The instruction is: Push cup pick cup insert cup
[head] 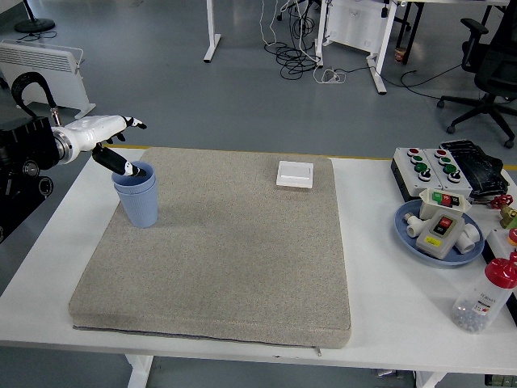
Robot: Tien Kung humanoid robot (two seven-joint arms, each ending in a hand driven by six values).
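Your left hand (113, 141) is spread wide, holding nothing, thumb over the nested blue cups (137, 196) on the grey mat (226, 259).

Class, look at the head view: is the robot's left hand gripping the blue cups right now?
No. The left hand is open, its fingers spread above the nested blue cups, only one finger reaching their rim.
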